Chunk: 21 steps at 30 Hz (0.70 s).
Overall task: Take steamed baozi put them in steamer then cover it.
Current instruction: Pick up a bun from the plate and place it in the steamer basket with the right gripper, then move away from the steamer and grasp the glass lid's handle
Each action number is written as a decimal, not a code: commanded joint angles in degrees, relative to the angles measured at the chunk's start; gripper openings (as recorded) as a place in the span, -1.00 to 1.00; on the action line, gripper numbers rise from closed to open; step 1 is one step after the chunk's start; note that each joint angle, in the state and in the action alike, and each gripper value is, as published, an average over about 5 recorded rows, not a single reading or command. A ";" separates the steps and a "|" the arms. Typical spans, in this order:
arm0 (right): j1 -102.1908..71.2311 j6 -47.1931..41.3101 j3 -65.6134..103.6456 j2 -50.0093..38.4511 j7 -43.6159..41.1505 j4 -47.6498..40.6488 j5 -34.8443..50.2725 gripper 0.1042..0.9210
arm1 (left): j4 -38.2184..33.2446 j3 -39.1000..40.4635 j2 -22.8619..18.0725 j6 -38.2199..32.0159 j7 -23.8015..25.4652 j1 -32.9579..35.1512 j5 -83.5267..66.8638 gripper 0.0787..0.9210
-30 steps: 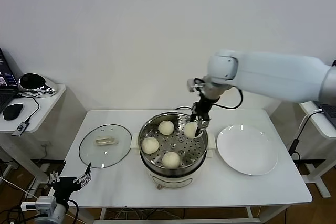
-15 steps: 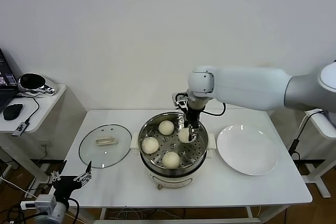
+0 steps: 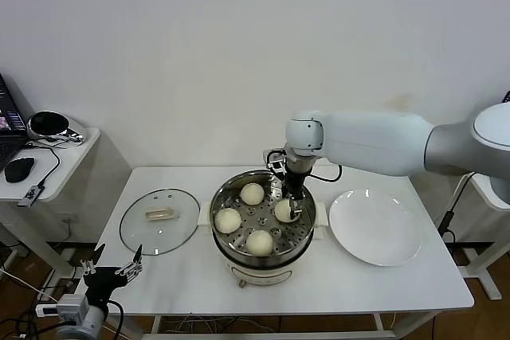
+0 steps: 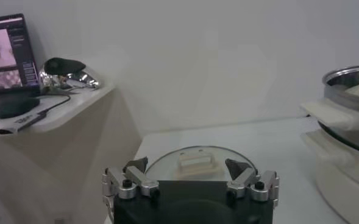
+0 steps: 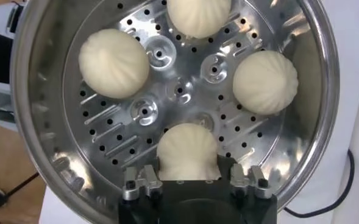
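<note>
Inside the large round stainless-steel steamer point(image 3: 263, 220), the right gripper point(image 3: 294, 206) hangs from its white arm with its jaws spread open on either side of a small cream-white steamed baozi point(image 5: 187, 153). In the right wrist view that bun sits on the perforated metal tray, right between the two jaw tips; whether they touch the dough cannot be told. Three more cream-white steamed baozi rest on the same tray, spaced apart around its rim: one toward the back point(image 3: 253, 193), one on the robot's left side point(image 3: 228, 220) and one at the front point(image 3: 260, 242). The steamer stands uncovered near the middle of the white surface point(image 3: 382, 284), on its white base.

On the robot's left of the pot, the round clear glass lid point(image 3: 159, 221) with a cream handle lies flat on the surface, apart from the steamer. On the robot's right, a flat round white plate point(image 3: 375, 227) lies just beside the pot.

Low at the front left corner of the surface, the left gripper point(image 3: 114, 271) waits with its jaws wide open, holding nothing. Further left, a small white side desk point(image 3: 56, 157) carries a black mouse and other gear.
</note>
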 commanded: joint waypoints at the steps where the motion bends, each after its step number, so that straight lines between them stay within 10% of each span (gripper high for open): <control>1: 1.59 -1.57 1.85 -3.96 0.79 3.24 0.97 0.67 | -0.17 0.15 -0.30 0.13 0.13 0.00 0.23 0.77; 7: 6.41 -2.15 6.28 -14.10 4.42 9.82 7.06 0.76 | -0.42 0.14 -0.52 0.00 0.00 0.41 0.39 0.77; 21: -20.97 0.17 47.33 -43.89 42.03 27.53 17.92 0.76 | -1.36 2.20 -1.20 -2.59 -1.91 1.79 -5.75 0.77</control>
